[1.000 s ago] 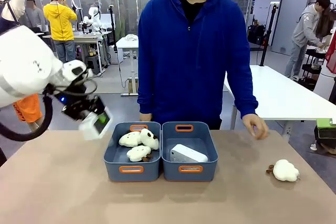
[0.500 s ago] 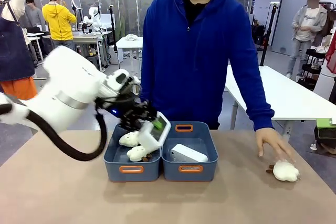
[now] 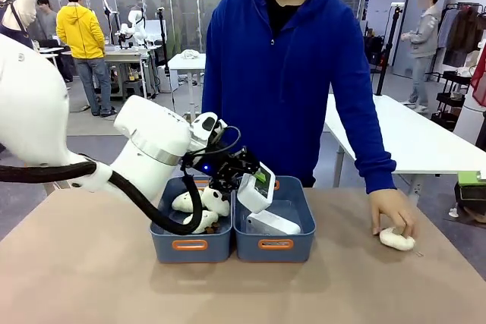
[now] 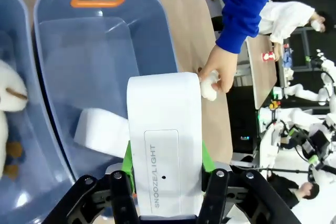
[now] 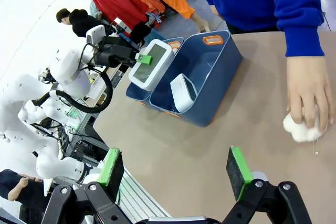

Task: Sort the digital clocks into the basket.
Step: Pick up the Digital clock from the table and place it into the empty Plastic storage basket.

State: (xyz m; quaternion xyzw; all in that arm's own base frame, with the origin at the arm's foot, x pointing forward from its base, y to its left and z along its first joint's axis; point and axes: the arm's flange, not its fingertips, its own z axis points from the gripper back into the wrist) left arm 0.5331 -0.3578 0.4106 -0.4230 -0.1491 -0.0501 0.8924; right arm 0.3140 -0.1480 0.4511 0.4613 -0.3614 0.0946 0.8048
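Left fingers (image 4: 129, 167): clamping a white digital clock (image 4: 165, 140) by its sides, hovering over the right basket (image 3: 300, 202).
Right fingers (image 5: 239, 172): spread wide, gripping nothing, hanging above bare table (image 5: 210, 145).
Second clock (image 3: 272, 223): lying tilted inside that basket, with bare floor showing beyond it.
Left bin (image 3: 163, 225): touching the basket's side, carrying plush toys (image 3: 199, 202).
Person's hand (image 3: 396, 214): pressing a plush (image 3: 396, 239) well apart.

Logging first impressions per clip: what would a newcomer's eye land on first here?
The left gripper, shut on a white digital clock, hangs above the right-hand basket, where a second clock already lies. At the table's right, the person's hand presses on a cream plush toy, while more plush toys sit in the left bin.
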